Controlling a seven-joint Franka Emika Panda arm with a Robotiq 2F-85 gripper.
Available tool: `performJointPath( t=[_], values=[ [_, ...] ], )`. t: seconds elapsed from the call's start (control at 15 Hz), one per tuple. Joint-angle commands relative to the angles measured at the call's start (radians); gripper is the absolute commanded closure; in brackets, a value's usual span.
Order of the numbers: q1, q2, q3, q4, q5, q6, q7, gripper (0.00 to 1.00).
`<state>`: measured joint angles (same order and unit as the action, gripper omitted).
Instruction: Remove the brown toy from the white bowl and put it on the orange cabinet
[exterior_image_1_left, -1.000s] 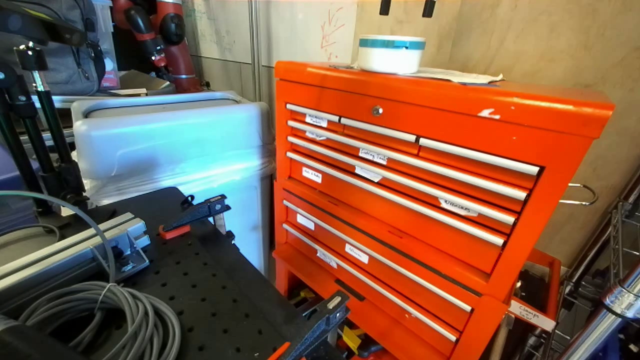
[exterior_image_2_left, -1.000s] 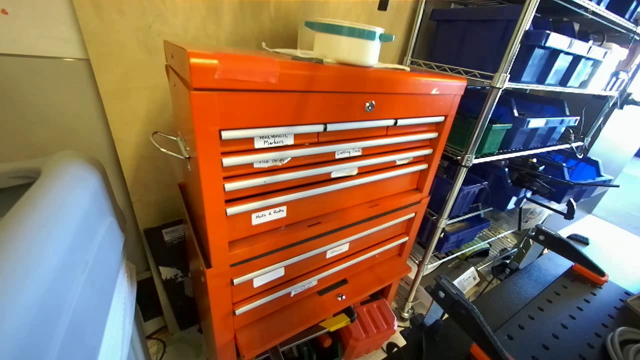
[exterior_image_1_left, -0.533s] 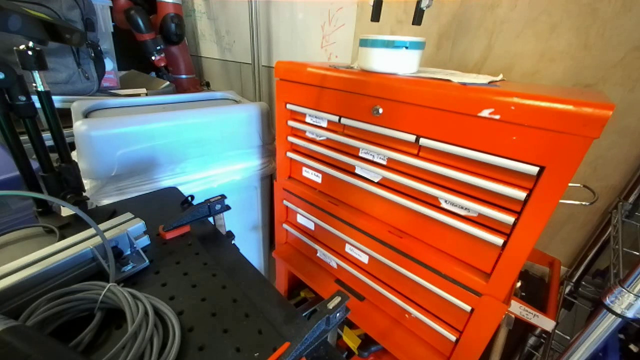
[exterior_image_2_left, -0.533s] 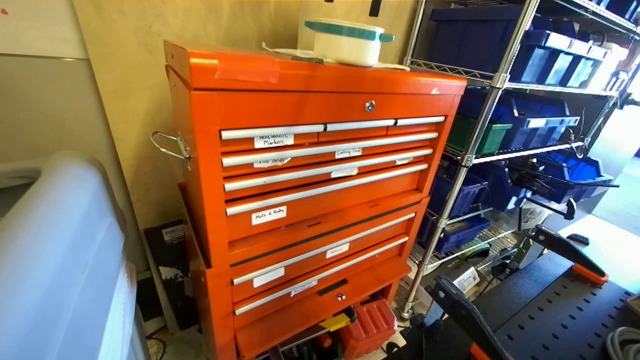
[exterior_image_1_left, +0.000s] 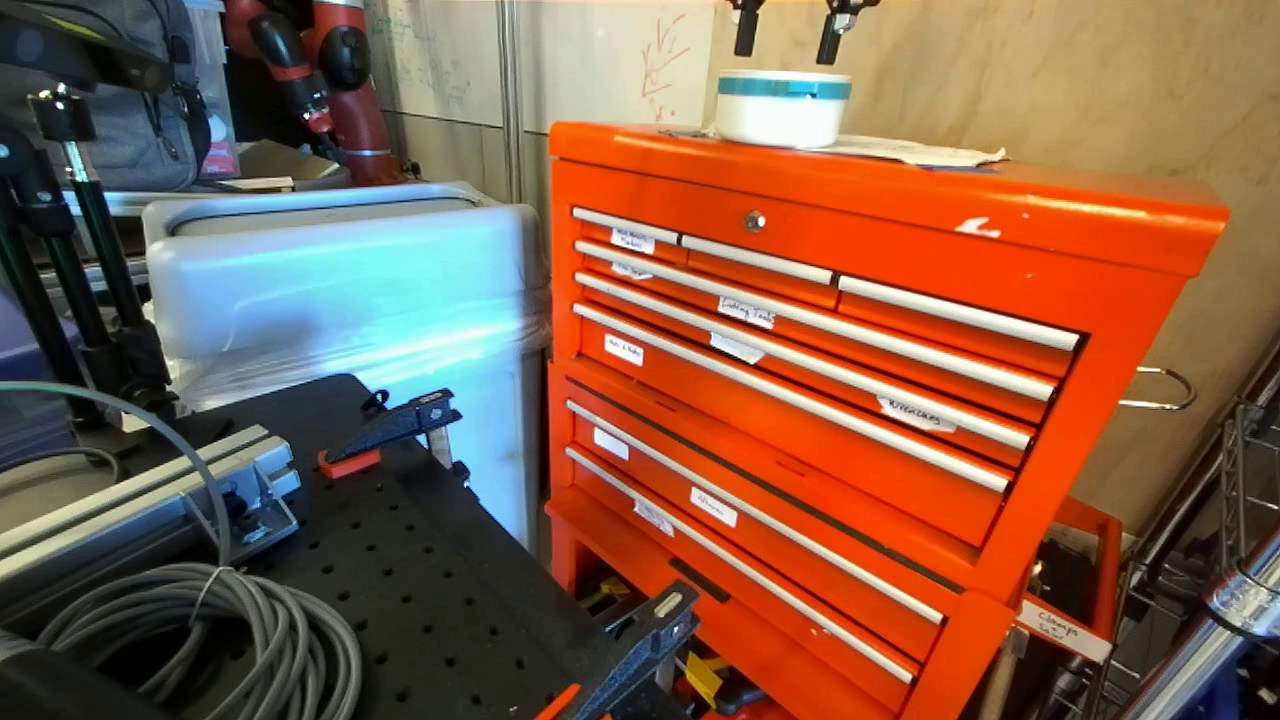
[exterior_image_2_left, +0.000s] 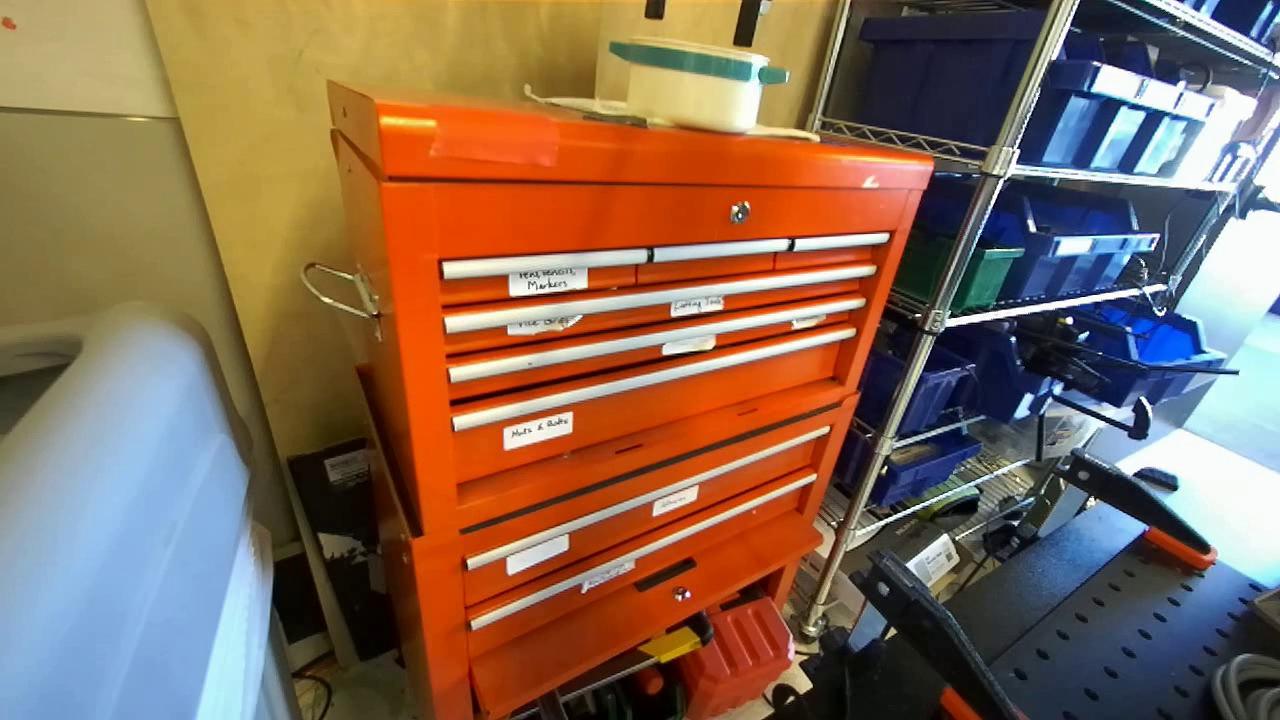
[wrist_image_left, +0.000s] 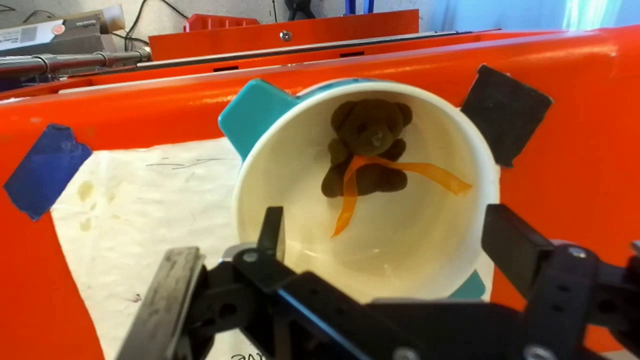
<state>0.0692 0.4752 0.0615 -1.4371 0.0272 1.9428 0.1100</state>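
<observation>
I held my jaws wide apart, just above the white bowl (wrist_image_left: 415, 240), as both exterior views showed. In my wrist view the left jaw showed inside the rim and the right jaw across it. The brown toy (wrist_image_left: 370, 142), a teddy bear with an orange ribbon (wrist_image_left: 360, 160), sat in the bowl towards its far wall. The bowl stood upright on the orange cabinet (exterior_image_2_left: 640, 215), over a pen-marked white sheet (wrist_image_left: 150, 200); blue tape (wrist_image_left: 47, 172) lay across the sheet's far left corner, black tape (wrist_image_left: 506, 115) just beside the bowl, far right. In an exterior view, blue bins (exterior_image_2_left: 1080, 250) sat on a wire rack (exterior_image_2_left: 970, 220) right of the cabinet. In an exterior view, coiled gray cable (exterior_image_1_left: 285, 630) lay on a black counter (exterior_image_1_left: 430, 590), near left.
</observation>
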Motion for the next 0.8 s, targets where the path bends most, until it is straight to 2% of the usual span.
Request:
performJointPath(
  t=[0.0,0.27,0.47,0.53,0.6,0.73],
  values=[
    [0.007,0.009,-0.003,0.003,0.004,-0.004,-0.019,0.0],
    [0.012,0.02,-0.005,-0.001,-0.004,-0.003,-0.018,0.0],
    [0.015,0.031,-0.008,0.001,-0.015,-0.001,-0.021,0.06],
    [0.016,0.035,-0.009,0.001,-0.019,-0.001,-0.023,0.12],
    [0.018,0.039,-0.01,0.001,-0.022,-0.002,-0.023,0.24],
    [0.021,0.047,-0.011,0.0,-0.03,-0.002,-0.025,0.41]
  ],
)
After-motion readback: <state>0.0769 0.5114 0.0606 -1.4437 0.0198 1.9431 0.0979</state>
